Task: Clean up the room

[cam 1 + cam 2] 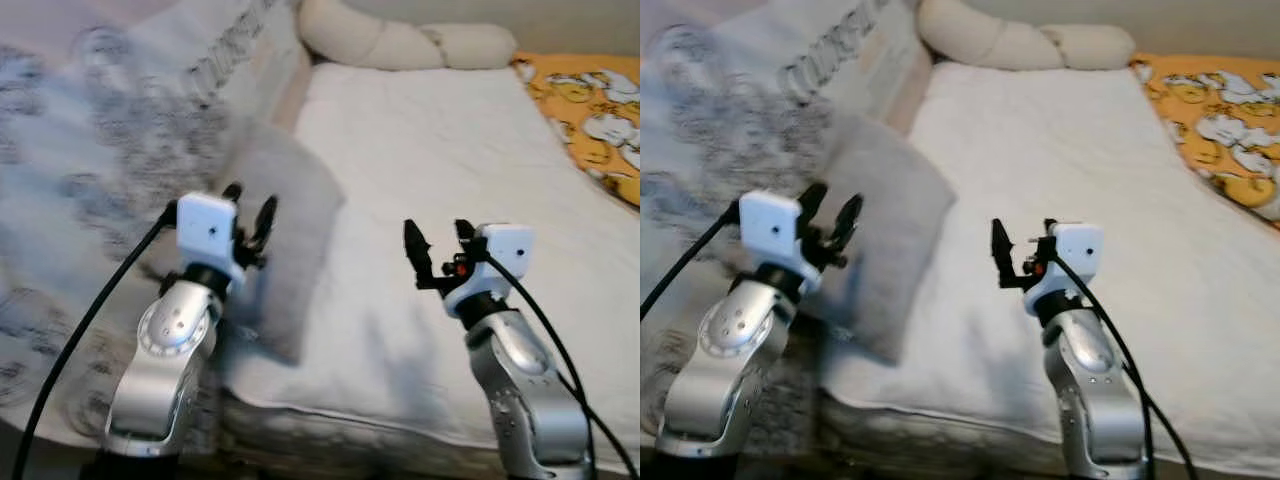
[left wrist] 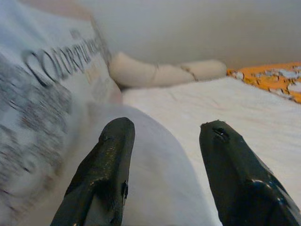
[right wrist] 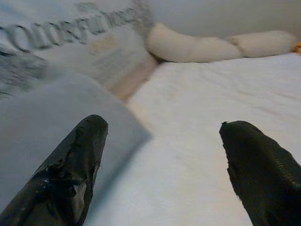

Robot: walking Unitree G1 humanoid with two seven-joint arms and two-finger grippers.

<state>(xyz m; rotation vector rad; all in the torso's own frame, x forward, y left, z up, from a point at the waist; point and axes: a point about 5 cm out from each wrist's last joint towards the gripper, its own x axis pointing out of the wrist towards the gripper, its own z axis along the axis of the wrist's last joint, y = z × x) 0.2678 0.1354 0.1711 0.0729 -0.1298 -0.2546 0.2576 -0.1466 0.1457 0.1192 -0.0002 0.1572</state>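
Grey pillow left of centre on bed; left pincer and right pincer both apart, empty. Likely approach step; next, left pincer closes on pillow edge.

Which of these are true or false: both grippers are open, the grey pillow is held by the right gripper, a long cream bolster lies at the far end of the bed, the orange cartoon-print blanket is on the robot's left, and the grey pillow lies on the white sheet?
1. Both the left gripper and the right gripper are open. True.
2. The soft grey rectangular pillow is held by the right gripper. False: neither gripper holds anything; the right one hovers over the sheet, apart from the pillow.
3. A long cream bolster lies at the far end of the bed. True.
4. The orange cartoon-print blanket is on the robot's left. False: it lies at the right edge.
5. The grey pillow lies on the white bed sheet. True.
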